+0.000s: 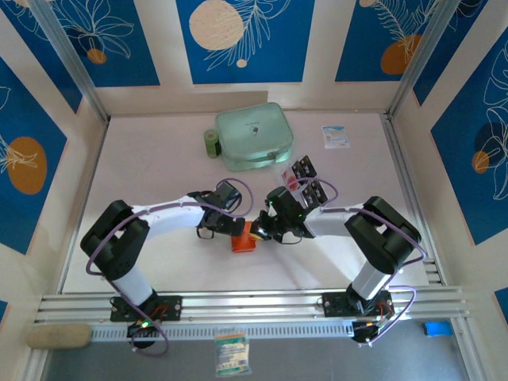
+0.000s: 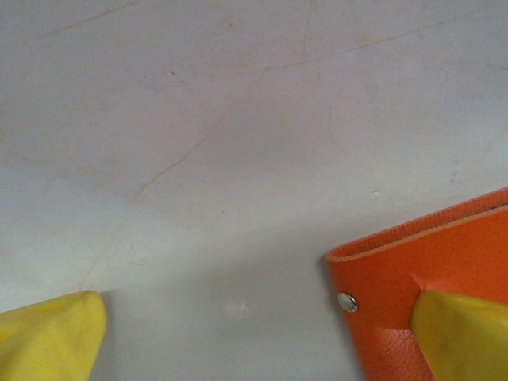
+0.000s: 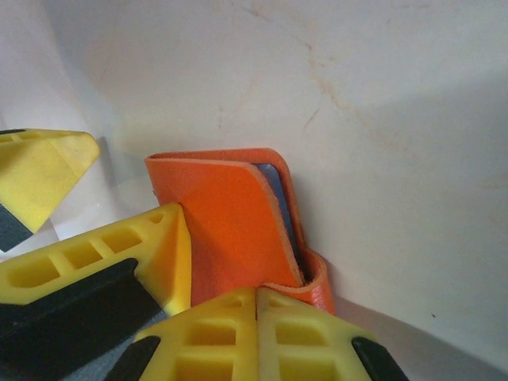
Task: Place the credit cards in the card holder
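Observation:
The card holder [image 1: 241, 242] is a small orange wallet lying mid-table between both arms. My left gripper [image 2: 254, 341] is open; one yellow finger [image 2: 456, 333] rests on the wallet [image 2: 429, 270] next to a metal stud, and the other sits on bare table. My right gripper [image 3: 257, 313] is shut, its joined tips touching the wallet's lower fold [image 3: 230, 214]. A grey-blue edge shows between the flaps; I cannot tell whether it is a card or the pocket. Black-and-red credit cards [image 1: 305, 181] stand in a clear rack behind the right wrist.
A mint-green zip case [image 1: 254, 136] lies at the back with a green roll [image 1: 211, 143] to its left. A white-and-blue packet [image 1: 336, 136] lies back right. Walls enclose the table, and a metal rail [image 1: 254, 305] runs along the near edge.

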You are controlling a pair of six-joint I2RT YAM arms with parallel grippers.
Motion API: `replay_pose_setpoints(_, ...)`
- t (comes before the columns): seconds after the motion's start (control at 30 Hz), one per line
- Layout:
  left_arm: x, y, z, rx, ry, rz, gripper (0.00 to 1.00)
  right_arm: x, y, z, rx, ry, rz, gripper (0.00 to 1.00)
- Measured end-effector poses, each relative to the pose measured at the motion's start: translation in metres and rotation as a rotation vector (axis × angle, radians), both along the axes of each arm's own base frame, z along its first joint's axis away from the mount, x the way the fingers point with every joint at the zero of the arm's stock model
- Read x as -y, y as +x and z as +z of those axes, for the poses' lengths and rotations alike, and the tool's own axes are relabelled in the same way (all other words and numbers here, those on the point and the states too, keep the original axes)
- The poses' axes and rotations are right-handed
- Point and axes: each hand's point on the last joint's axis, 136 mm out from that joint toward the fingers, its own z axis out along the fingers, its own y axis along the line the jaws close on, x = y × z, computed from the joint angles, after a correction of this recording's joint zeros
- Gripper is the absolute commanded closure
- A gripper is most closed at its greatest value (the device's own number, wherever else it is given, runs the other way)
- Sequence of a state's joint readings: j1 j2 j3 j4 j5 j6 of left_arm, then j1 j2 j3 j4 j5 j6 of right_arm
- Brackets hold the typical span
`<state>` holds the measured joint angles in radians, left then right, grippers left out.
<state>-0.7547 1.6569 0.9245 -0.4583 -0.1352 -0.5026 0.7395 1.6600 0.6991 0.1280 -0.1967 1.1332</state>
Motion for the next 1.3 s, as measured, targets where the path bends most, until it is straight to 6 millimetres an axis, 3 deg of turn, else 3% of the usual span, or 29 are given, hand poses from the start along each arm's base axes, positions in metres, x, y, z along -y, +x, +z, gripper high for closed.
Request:
replay_pose_setpoints(0.23, -0.004, 0.004, 0.006, -0.004, 0.007, 0.020, 0.00, -0.008, 0.004, 0.020, 0.013, -0.046, 0.059, 0.60)
replay_pose_setpoints(0.33, -0.008, 0.014, 0.016, 0.008, -0.005, 0.048, 0.00, -0.009, 0.011, 0.042, 0.051, -0.031, 0.064, 0.52)
replay_pose_setpoints(0.47, -0.008, 0.037, 0.050, 0.075, -0.070, 0.099, 0.00, -0.006, 0.025, 0.092, 0.153, 0.042, 0.045, 0.39)
replay_pose_setpoints(0.6, -0.010, 0.062, 0.105, 0.191, -0.167, 0.145, 0.00, 0.016, 0.034, 0.136, 0.245, 0.082, 0.001, 0.09)
replay_pose_setpoints(0.67, -0.016, 0.071, 0.132, 0.251, -0.208, 0.171, 0.00, 0.035, 0.039, 0.153, 0.280, 0.085, -0.041, 0.02)
replay_pose_setpoints(0.73, -0.028, 0.077, 0.155, 0.308, -0.237, 0.203, 0.00, 0.060, 0.045, 0.172, 0.327, 0.083, -0.102, 0.01)
replay_pose_setpoints(0.9, -0.069, 0.084, 0.201, 0.452, -0.244, 0.289, 0.00, 0.142, 0.065, 0.213, 0.461, 0.016, -0.316, 0.01)
replay_pose_setpoints(1.03, -0.104, 0.089, 0.225, 0.572, -0.192, 0.341, 0.00, 0.206, 0.083, 0.238, 0.567, -0.111, -0.498, 0.01)
replay_pose_setpoints(1.17, -0.135, 0.092, 0.236, 0.699, -0.101, 0.356, 0.00, 0.266, 0.101, 0.241, 0.635, -0.283, -0.658, 0.01)
replay_pose_setpoints(1.3, -0.167, 0.101, 0.232, 0.786, 0.008, 0.378, 0.00, 0.318, 0.120, 0.219, 0.614, -0.419, -0.798, 0.01)
